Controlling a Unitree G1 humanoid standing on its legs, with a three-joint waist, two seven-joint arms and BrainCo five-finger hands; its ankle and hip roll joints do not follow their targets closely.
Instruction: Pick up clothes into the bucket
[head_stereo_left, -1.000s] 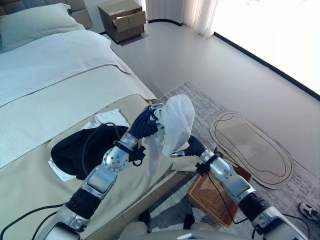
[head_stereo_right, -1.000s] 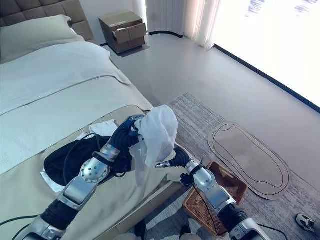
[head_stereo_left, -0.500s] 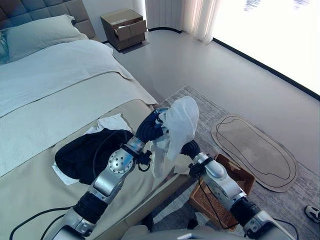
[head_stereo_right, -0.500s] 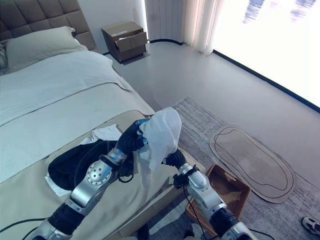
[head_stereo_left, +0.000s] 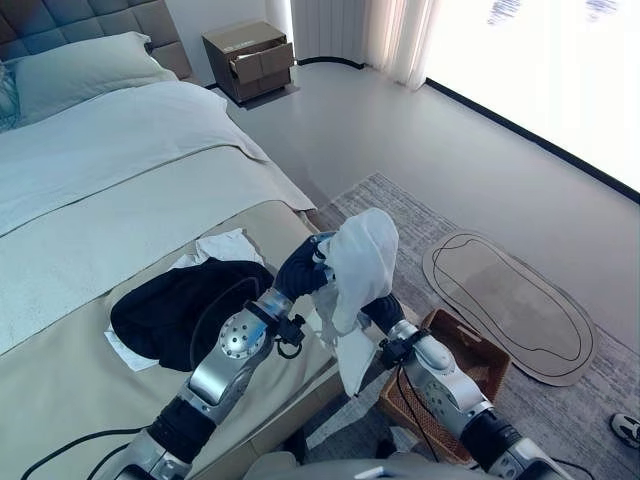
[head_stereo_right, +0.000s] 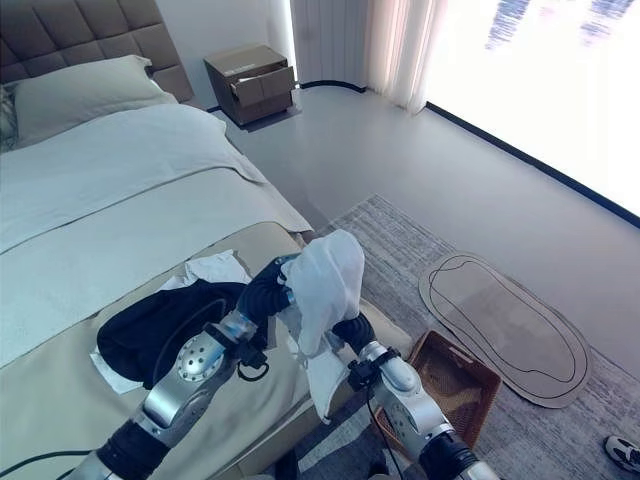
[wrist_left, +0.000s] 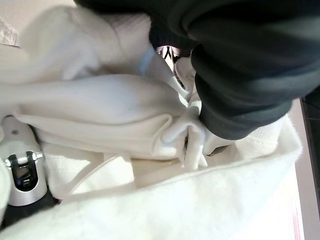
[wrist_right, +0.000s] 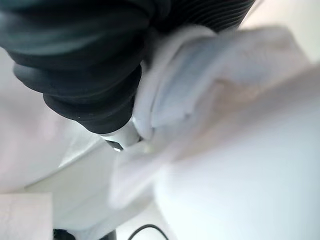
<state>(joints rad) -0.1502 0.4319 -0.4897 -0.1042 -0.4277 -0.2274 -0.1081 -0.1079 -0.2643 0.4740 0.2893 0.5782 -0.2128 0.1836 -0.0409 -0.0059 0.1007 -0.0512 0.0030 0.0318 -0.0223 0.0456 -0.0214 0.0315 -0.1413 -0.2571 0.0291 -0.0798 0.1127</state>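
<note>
My left hand (head_stereo_left: 303, 268) holds a white garment (head_stereo_left: 362, 250) up over the bed's corner, the cloth bunched round its fingers and thumb in the left wrist view (wrist_left: 125, 115). The garment's tail (head_stereo_left: 352, 365) hangs down past the bed edge. My right hand (head_stereo_left: 380, 312) reaches up from below and is buried in the same cloth (wrist_right: 240, 150). A brown woven basket (head_stereo_left: 484, 358) stands on the rug just right of my right arm. A dark garment (head_stereo_left: 175, 305) lies on the bed over another white cloth (head_stereo_left: 226, 244).
The bed (head_stereo_left: 110, 190) with pale covers takes up the left side, a pillow (head_stereo_left: 90, 60) at its head. A nightstand (head_stereo_left: 255, 60) stands by the far wall. A grey rug (head_stereo_left: 600, 380) carries an oval mat (head_stereo_left: 505, 300).
Both arms have carried the white garment a little right towards the bed's corner. Its tail now hangs below the bed edge beside the basket.
</note>
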